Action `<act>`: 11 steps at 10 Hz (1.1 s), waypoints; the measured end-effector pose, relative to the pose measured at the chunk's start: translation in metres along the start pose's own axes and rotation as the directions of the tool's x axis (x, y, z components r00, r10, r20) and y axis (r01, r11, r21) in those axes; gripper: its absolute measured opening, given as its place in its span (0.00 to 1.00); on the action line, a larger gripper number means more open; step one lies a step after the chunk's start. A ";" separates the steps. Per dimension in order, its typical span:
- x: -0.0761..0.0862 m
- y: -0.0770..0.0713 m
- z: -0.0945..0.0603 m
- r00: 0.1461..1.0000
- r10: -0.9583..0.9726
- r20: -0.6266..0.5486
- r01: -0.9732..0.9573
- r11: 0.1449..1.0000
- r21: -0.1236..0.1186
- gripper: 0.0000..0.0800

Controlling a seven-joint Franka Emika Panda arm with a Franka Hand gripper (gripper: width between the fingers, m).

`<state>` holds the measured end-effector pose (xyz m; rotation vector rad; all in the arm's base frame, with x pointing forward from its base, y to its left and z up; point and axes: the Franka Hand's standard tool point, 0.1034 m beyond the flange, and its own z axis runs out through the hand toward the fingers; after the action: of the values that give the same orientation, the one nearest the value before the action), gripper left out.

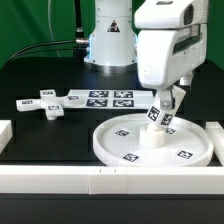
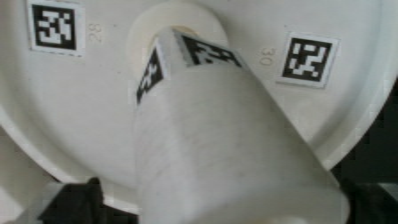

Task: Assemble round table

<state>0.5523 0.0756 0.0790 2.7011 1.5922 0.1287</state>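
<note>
Round table parts are lying in two places on your black desk (image 1: 40, 135): the large rimmed disc (image 1: 190, 152) is sitting at about four o'clock in the exterior view, and the short cylinder leg (image 1: 157, 128) is standing on its middle, tilted well over to the right. The flat cross-shaped piece (image 1: 48, 103) is resting well apart at nine o'clock, just beside the marker board (image 1: 108, 98).

Your claw (image 1: 166, 112) is hanging at the tilted leg's upper end with its fingers spread wide, straddling the leg's top and gripping nothing. The wrist view is showing the leg (image 2: 214, 140) running at a slant away from the camera toward the disc face (image 2: 329, 110), so the leg's long axis is tilted well off the claw's approach; the fingertips themselves are too dark at the picture's edge for you to judge contact.

My reading is that you are either about to close on the leg or letting go of it; I cannot tell whether the leg is seated in the disc.

White border rails (image 1: 60, 180) are fencing the six o'clock edge, and a green backdrop is standing behind
</note>
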 end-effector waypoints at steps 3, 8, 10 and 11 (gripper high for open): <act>-0.001 0.001 0.001 0.965 -0.259 0.032 0.260 0.966 -0.011 0.81; -0.007 0.003 0.005 0.943 -0.330 0.036 0.330 0.944 -0.003 0.78; -0.007 0.003 0.005 0.944 -0.328 0.036 0.329 0.944 -0.002 0.50; -0.008 0.004 0.005 0.945 -0.326 0.036 0.326 0.945 -0.002 0.50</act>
<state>0.5518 0.0666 0.0737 2.3736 1.9915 0.0839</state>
